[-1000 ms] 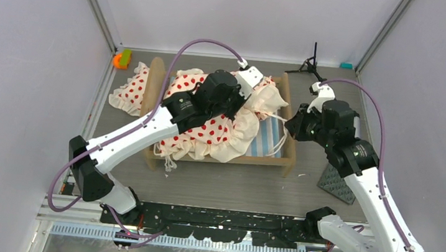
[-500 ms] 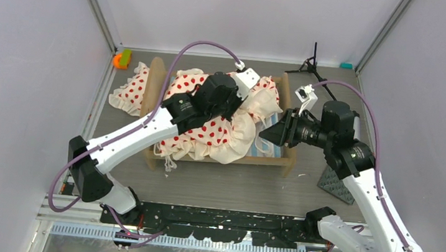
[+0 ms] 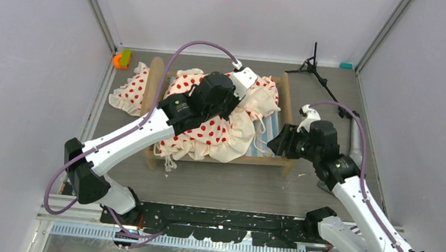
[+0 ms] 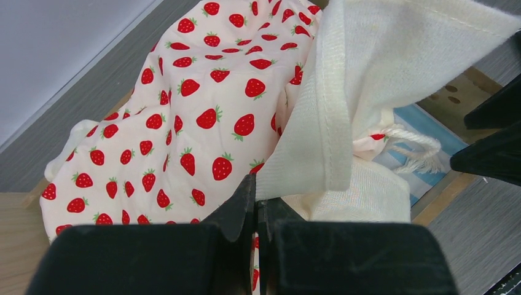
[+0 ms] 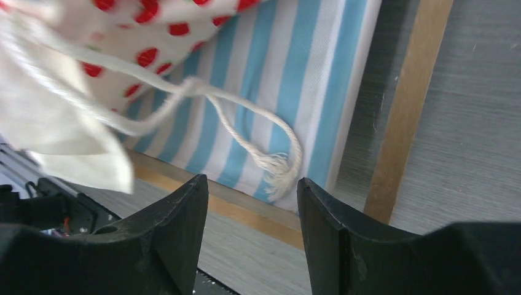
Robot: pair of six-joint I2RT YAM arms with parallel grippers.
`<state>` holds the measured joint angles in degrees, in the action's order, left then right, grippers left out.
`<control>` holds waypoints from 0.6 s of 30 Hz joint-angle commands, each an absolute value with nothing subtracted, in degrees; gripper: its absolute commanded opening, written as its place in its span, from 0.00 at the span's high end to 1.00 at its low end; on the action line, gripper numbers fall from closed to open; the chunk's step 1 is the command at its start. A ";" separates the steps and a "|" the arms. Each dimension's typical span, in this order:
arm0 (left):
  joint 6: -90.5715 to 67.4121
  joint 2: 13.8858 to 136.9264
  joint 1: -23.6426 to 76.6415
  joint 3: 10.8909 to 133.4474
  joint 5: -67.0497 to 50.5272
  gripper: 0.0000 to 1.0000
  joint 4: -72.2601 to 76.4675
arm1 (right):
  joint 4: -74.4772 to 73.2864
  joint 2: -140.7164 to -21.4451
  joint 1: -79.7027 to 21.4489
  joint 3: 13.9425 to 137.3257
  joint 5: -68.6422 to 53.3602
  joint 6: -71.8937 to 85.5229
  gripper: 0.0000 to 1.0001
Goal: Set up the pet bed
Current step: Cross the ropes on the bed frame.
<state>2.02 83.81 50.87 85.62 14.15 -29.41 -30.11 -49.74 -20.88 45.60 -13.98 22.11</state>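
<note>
Pet bed [image 3: 266,162] sits mid-table. Nearest, the right gripper [image 5: 252,184] hangs with jaws apart over the striped mattress [image 5: 295,74], holding nothing. Farther in, the left gripper [image 4: 256,200] pinches the cream edge of the strawberry-print bedding [image 4: 203,92]. A tripod stand [image 3: 312,65] stands beyond.

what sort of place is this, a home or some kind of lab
Most likely a robot test cell in a lab, not a home: plain pale walls on metal frame posts box in a grey tabletop, and two white-and-black robot arms are bolted to a black rail at its near edge.
</note>
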 commanded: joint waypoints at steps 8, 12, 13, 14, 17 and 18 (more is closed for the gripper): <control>2.90 81.73 50.36 86.66 15.25 1.00 -26.86 | 5.59 -44.63 -21.58 30.97 -16.79 24.98 0.40; 2.84 82.09 50.28 86.91 15.19 1.00 -26.87 | 14.40 -40.99 -22.87 27.64 -17.51 23.25 0.40; 2.85 82.20 50.27 86.92 15.20 1.00 -26.88 | 15.74 -39.87 -23.05 27.01 -17.76 22.47 0.40; 2.84 82.27 50.27 86.99 15.10 1.00 -26.92 | 17.05 -38.94 -23.17 26.32 -18.02 22.12 0.40; 2.84 82.22 50.20 87.01 15.11 1.00 -26.96 | 18.20 -38.04 -23.18 26.81 -21.09 21.38 0.45; 2.84 82.19 50.19 87.01 15.12 1.00 -26.94 | 18.08 -38.45 -23.20 27.40 -22.72 20.99 0.47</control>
